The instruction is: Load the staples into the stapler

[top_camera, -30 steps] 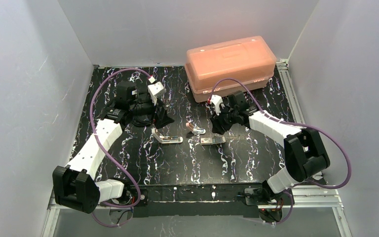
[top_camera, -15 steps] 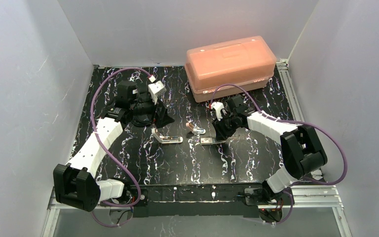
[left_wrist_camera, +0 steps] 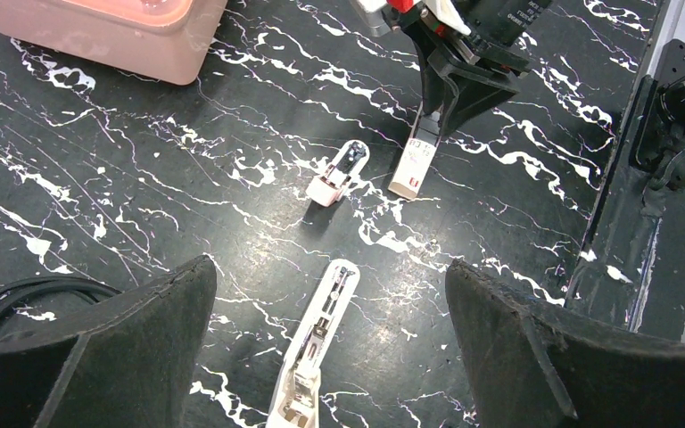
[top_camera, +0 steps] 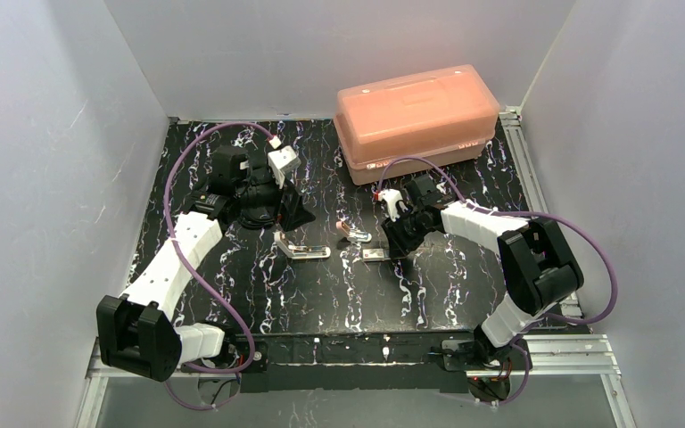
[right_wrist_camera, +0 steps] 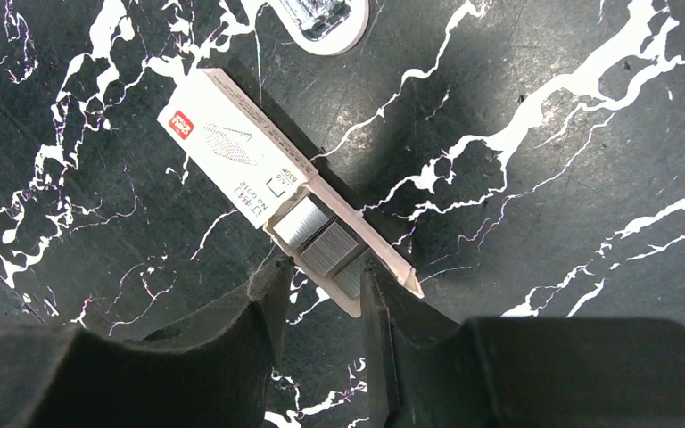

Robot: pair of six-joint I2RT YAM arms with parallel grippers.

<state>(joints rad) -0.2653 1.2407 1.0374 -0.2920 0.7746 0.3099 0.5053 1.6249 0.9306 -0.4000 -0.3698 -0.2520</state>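
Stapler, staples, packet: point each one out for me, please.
stapler (left_wrist_camera: 315,341): left wrist view, middle of its open channel.
staples (right_wrist_camera: 325,242): right wrist view, grey strip tops in the open end.
packet (right_wrist_camera: 230,147): right wrist view, printed top face.

White walls, black marbled tabletop

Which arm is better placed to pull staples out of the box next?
Right. The right end effector straddles the open end of the staple box, with the staples right at its fingertips. The left end effector hangs wide open over the stapler, away from the box.
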